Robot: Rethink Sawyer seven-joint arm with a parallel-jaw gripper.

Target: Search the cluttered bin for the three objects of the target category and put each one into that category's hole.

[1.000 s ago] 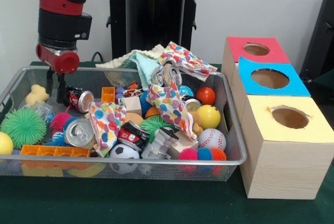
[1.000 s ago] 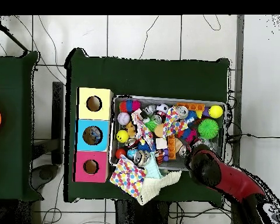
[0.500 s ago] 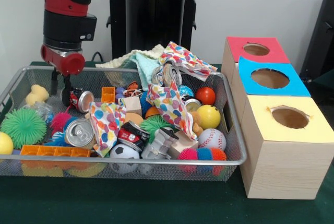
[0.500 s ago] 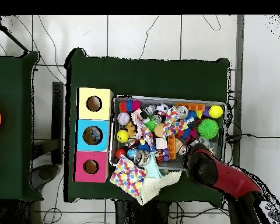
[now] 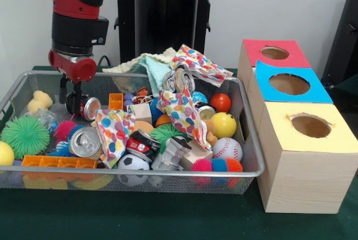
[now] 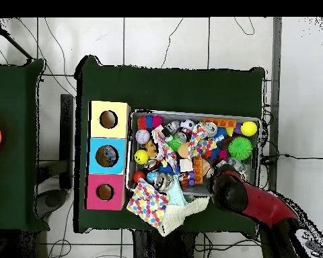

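Observation:
A wire mesh bin holds mixed clutter. My gripper hangs low at the bin's back left corner, open, with nothing between its fingers. Its fingers stand just left of a small red and black can lying on its side. A silver can lies in front of that, and a crushed can sits mid-bin. Another can rests high on the patterned cloth. In the overhead view the red arm covers the gripper at the bin's lower right corner.
Three boxes with round holes stand beside the bin: red, blue, yellow. Balls, a green spiky ball, orange blocks and wooden blocks fill the bin. More cloth drapes over the bin's edge.
The arm has shifted a little to the right in the front view, bringing the open fingers closer to the red and black can. Nothing in the bin has moved.

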